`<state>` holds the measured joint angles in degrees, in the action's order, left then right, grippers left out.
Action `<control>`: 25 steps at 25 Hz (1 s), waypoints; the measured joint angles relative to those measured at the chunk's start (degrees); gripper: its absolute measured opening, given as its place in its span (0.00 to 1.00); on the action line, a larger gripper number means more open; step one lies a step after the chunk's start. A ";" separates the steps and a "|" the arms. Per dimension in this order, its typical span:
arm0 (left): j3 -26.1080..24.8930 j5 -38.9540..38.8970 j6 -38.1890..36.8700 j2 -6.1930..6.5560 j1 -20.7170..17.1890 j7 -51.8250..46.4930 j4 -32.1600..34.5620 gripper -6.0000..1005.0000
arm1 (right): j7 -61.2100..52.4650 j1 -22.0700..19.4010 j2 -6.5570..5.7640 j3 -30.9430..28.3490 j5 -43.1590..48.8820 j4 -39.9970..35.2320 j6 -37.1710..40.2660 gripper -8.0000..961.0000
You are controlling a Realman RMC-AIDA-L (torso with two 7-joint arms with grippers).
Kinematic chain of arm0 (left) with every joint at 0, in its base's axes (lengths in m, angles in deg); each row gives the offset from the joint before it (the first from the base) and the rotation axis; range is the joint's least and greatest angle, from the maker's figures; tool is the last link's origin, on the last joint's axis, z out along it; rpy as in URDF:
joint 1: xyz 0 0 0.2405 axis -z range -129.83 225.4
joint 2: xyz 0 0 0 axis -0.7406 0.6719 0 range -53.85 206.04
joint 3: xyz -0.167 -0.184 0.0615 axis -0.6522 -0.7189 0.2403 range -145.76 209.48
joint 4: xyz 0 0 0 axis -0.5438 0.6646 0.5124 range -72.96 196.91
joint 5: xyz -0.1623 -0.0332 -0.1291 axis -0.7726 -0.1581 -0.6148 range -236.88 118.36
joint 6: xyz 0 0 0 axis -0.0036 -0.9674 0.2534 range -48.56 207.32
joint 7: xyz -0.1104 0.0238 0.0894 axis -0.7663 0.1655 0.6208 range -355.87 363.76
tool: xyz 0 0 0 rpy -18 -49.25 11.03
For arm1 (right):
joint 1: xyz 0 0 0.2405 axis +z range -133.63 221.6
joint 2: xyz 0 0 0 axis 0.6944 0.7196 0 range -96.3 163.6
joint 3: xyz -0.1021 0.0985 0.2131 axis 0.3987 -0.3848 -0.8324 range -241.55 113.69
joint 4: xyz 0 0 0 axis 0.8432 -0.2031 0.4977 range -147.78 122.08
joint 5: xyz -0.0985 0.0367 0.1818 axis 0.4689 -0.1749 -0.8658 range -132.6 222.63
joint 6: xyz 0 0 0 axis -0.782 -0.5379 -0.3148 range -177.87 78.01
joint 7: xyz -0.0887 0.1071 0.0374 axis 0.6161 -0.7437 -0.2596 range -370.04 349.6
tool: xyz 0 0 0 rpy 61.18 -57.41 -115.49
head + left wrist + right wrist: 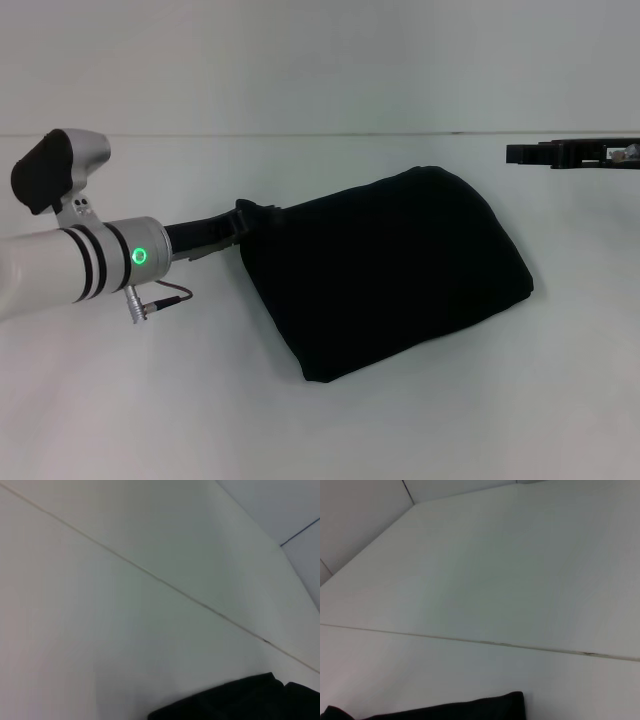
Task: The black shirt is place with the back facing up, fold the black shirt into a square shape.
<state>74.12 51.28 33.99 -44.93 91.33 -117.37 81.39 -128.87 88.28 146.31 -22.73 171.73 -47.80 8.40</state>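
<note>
black shirt: folded bundle on white table | my left gripper: at its left edge, jaws possibly pinching fabric, cannot tell | my right gripper: well apart, jaw state unclear

**How my three cameras are set**

My head camera looks forward and down over the flat white table, taking in the whole folded matte-black fabric shirt from moderate range. My left wrist camera skims low across the table toward its far seam, catching only a shirt edge. My right wrist camera likewise looks low across the table, sharing another shirt edge
</note>
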 joint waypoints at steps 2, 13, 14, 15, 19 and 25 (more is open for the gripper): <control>-0.14 -0.46 -0.12 -0.13 -0.19 1.40 0.26 0.79 | 0.00 0.00 0.00 0.02 0.01 0.00 0.01 0.61; -0.02 -0.85 0.09 -0.49 0.17 3.60 1.05 0.45 | 0.40 -0.72 0.18 0.16 0.11 0.37 0.57 0.60; -0.02 -0.85 0.10 -0.40 0.30 3.62 1.06 0.42 | 0.77 -0.75 0.19 0.16 0.11 0.56 0.64 0.60; -0.02 -0.86 0.08 -0.28 0.47 3.62 1.07 0.37 | 1.10 -0.78 0.23 0.16 0.09 0.80 0.75 0.60; -0.02 -0.41 -0.13 0.17 1.35 3.63 1.07 0.18 | 2.57 -0.77 0.59 0.16 0.01 1.31 1.65 0.55; 0.02 0.27 -0.07 0.89 2.48 3.62 1.00 0.03 | 7.56 -0.50 1.23 0.01 -0.04 1.45 5.65 0.50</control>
<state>74.14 51.56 33.92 -44.04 93.82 -113.75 82.39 -121.32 87.78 147.54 -22.71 171.69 -46.35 14.05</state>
